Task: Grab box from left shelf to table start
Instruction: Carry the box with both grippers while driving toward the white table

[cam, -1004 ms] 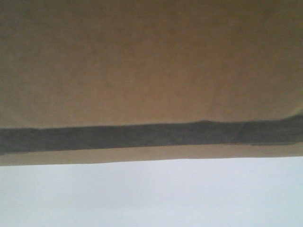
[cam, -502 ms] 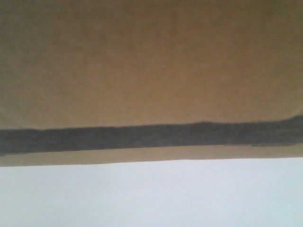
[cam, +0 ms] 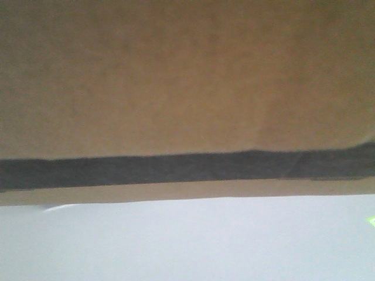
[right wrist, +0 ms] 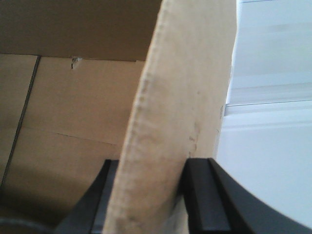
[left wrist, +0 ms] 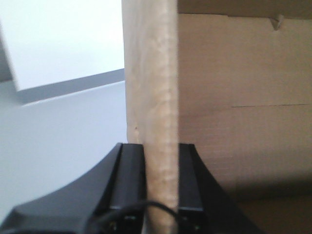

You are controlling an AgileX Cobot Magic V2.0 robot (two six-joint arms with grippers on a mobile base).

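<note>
Cardboard box (cam: 187, 76) walls pinched by left hand (left wrist: 160, 161) and right hand (right wrist: 156, 170) | likely placing on counter (cam: 187, 246) | next: lower level, release.

From my front view, the table (cam: 187, 246) is a plain white strip across the bottom of the picture. The box (cam: 176, 88) fills everything above it, and its lower edge meets the white along a nearly straight line. I can't tell whether it rests on the top or hangs just clear. A tiny green speck (cam: 371, 220) sits at the right edge.
</note>
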